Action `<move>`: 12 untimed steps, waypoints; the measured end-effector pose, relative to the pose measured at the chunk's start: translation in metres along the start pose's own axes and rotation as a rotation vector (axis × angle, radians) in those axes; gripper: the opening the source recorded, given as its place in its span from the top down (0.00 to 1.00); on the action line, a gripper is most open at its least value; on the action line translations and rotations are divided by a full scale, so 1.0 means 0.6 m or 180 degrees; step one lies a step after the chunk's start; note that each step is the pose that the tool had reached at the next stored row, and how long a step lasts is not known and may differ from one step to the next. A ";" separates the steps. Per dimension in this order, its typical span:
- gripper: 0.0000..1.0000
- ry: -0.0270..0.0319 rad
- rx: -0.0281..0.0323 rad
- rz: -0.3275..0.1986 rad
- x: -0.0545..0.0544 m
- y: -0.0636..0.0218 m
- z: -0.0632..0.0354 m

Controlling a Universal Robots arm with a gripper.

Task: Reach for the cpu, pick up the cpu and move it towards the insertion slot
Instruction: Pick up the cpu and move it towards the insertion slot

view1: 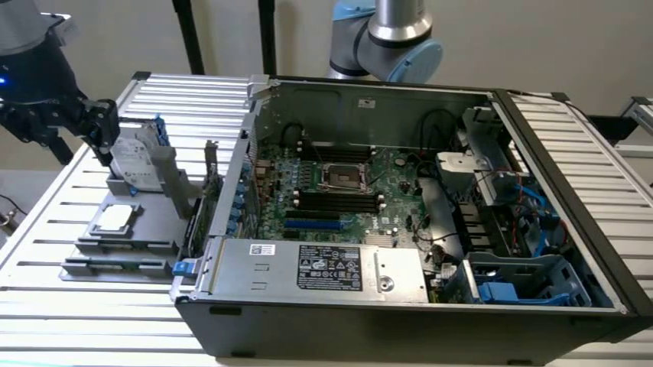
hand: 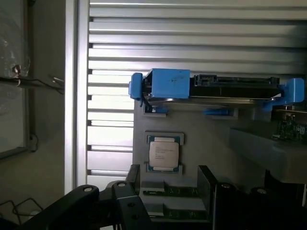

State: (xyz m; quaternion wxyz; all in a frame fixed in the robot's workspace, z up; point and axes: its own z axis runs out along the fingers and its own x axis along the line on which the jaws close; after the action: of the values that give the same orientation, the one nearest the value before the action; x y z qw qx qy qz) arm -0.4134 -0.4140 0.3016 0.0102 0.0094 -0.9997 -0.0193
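Observation:
The cpu (view1: 115, 218) is a small silver-topped square lying flat in a grey holder (view1: 153, 229) on the slatted table, at the exterior view's left. In the wrist view the cpu (hand: 164, 153) sits in its grey frame, seen between my two black fingers (hand: 133, 176). My gripper (view1: 87, 131) hangs open and empty above the holder's far end, beside the upright hard drive, well above the chip. The insertion slot (view1: 344, 177), a shiny square frame with a dark centre, lies on the green board inside the open computer case.
An upright silver hard drive (view1: 136, 159) in a blue frame (hand: 168, 84) stands just behind the cpu. A memory stick (view1: 112, 264) lies at the holder's near end. The case wall (view1: 229, 191) rises between holder and board. Cables and a blue drive cage (view1: 525, 283) fill the case's right side.

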 end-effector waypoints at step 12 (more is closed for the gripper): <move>0.40 0.0000 0.0000 0.0000 -0.001 -0.003 0.036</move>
State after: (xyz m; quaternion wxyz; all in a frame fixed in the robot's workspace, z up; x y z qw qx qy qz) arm -0.4134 -0.4151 0.2798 0.0102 0.0094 -0.9997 -0.0193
